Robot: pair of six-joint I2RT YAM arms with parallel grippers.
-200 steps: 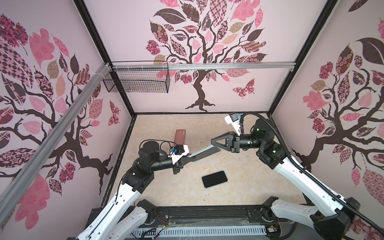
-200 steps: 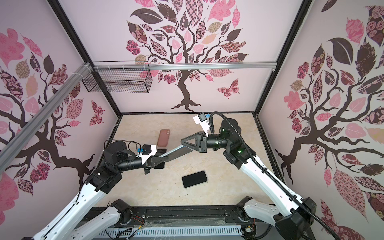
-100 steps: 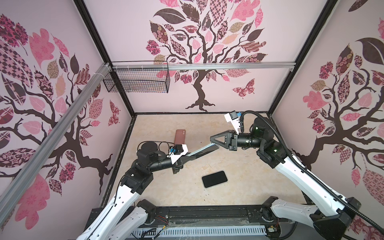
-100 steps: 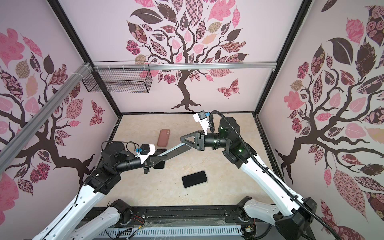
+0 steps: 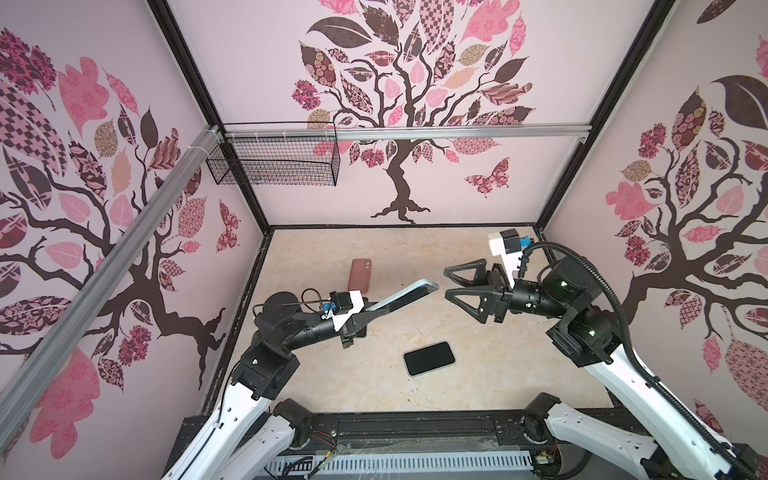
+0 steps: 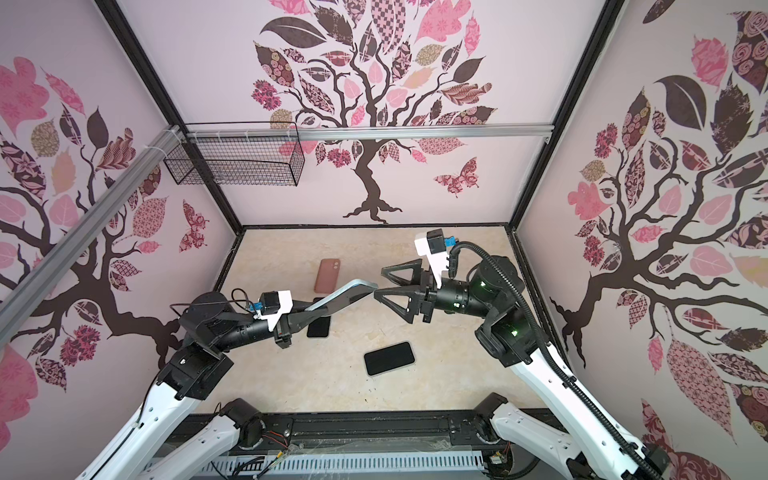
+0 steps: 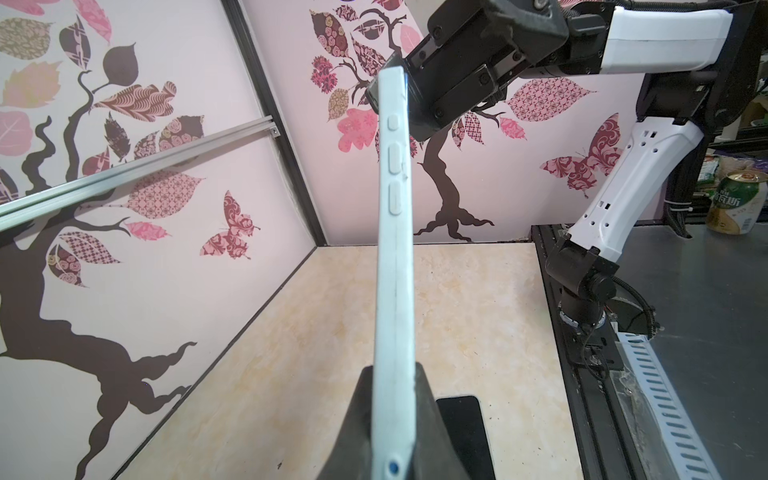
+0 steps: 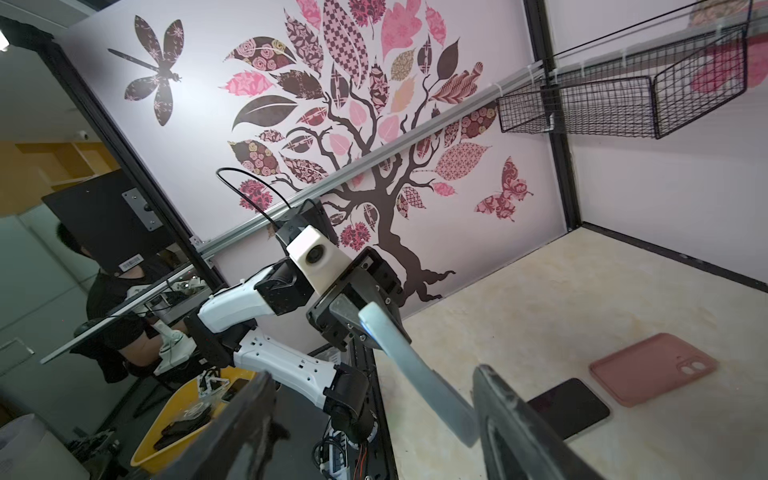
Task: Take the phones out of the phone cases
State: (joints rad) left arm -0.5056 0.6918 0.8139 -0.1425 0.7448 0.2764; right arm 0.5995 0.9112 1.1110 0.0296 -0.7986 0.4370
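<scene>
1. Here we are with the left gripper (image 5: 376,309) clamped hard on one end of the light-blue phone case (image 5: 409,293), holding it up clear of the table (image 5: 519,374).
2. The case sticks out from those jaws like a blade, tilted and rising toward the middle of the cell. In the left wrist view we look straight along its edge, side buttons facing us.
3. In both top views we catch a dark face along its lower side, which looks like the phone (image 6: 347,304) seated inside the blue rim.
4. Over to the right gripper (image 5: 447,283): its jaws are spread wide with nothing in them, and it points straight at the case's free end.
5. In the right wrist view that free end pokes into the gap between the two fingers, hard by one finger (image 8: 519,415) and well off the other. We cannot tell whether it touches.
6. Down on the table, a pink case (image 5: 359,274) lies flat behind the left gripper.
7. A black handset (image 5: 429,358) lies nearer the front, and a second dark handset (image 6: 318,328) lies below the left gripper.
</scene>
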